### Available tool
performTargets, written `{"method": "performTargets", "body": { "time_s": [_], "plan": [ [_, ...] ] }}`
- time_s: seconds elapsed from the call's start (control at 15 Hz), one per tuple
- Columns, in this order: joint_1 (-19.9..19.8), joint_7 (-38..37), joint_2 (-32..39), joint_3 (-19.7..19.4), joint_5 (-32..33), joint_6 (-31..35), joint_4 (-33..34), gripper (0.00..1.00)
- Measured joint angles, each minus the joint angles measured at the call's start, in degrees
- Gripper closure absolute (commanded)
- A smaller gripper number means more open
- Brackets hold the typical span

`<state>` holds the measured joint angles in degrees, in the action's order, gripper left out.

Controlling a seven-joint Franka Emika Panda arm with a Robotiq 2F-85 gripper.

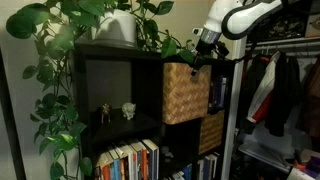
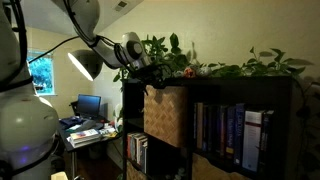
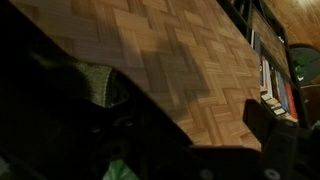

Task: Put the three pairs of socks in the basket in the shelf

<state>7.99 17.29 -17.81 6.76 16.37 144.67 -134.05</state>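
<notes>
Tan woven wicker basket [image 1: 186,92] fills an upper compartment in the middle of the tall black shelf [image 1: 110,52], beside a clothes rack [image 1: 285,45]. The pincer [image 1: 204,48] hovers just above the basket's top front edge, jaws wide apart, holding nothing. Open room lies in front; leafy vines [image 1: 60,60] crowd the shelf top.

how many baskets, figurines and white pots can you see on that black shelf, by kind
baskets: 3
figurines: 2
white pot: 1
total: 6
</notes>
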Motion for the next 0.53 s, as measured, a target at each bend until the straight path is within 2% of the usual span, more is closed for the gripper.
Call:
{"method": "performTargets", "body": {
  "time_s": [0.27, 0.53],
  "plan": [
    [0.0, 0.0, 1.31, -0.01, 0.0, 0.12, 0.01, 0.0],
    [0.2, 0.27, 1.62, 0.02, -0.04, -3.13, 0.87, 0.0]
  ]
}}
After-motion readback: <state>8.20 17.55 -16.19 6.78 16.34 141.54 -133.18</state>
